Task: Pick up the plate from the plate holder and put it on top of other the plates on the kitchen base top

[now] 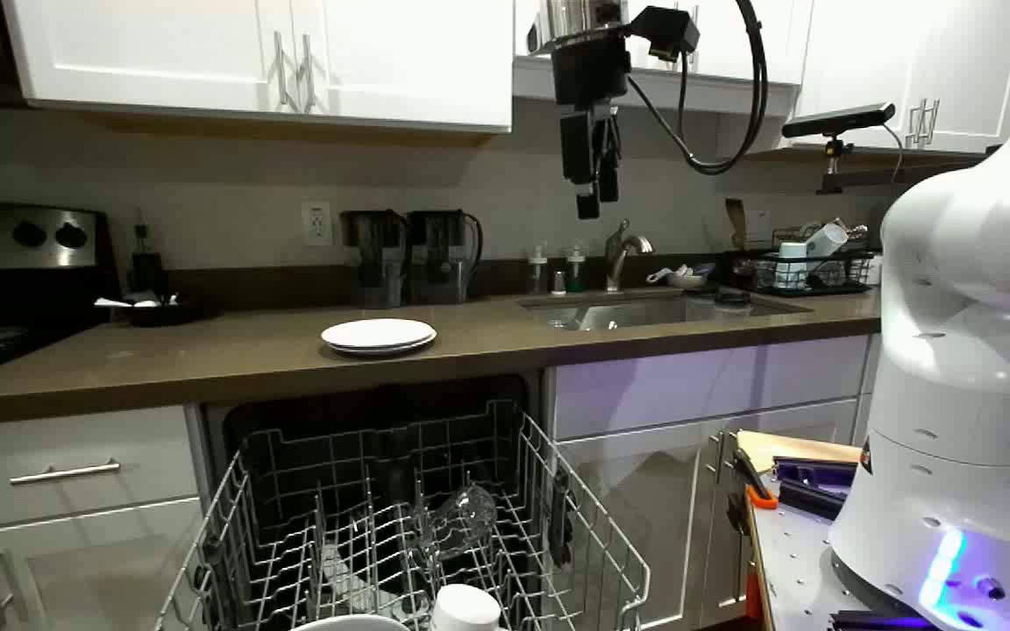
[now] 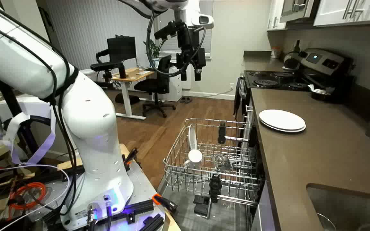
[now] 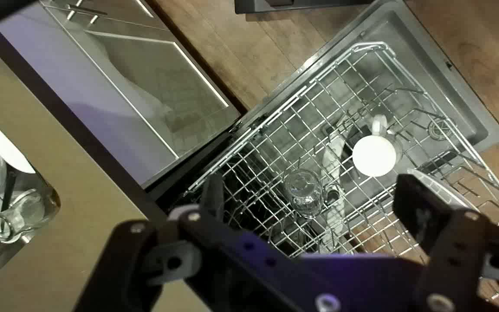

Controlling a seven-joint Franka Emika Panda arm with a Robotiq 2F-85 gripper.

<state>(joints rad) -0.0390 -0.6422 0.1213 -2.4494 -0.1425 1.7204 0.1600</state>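
Note:
The white plate [image 2: 192, 137] stands upright in the wire plate holder [image 2: 217, 121]. Its edge shows at the bottom of an exterior view [image 1: 352, 623], and in the wrist view [image 3: 442, 187] it is partly hidden behind the right finger. The plate holder [image 3: 290, 104] is pulled out below the worktop. The other plates [image 1: 378, 333] lie as a low white pile on the dark brown kitchen base top [image 1: 233, 350]; the pile also shows in an exterior view [image 2: 282, 120]. My gripper [image 2: 190, 77] is open and empty, high above the plate holder, fingers pointing down [image 1: 599, 200].
A white mug [image 2: 195, 156] stands upside down beside the plate, and a clear glass [image 3: 303, 190] sits in the same basket. Two dark pitchers [image 1: 408, 258], a faucet [image 1: 619, 254] and a sink are along the worktop. Upper cabinets [image 1: 400, 53] hang above the counter.

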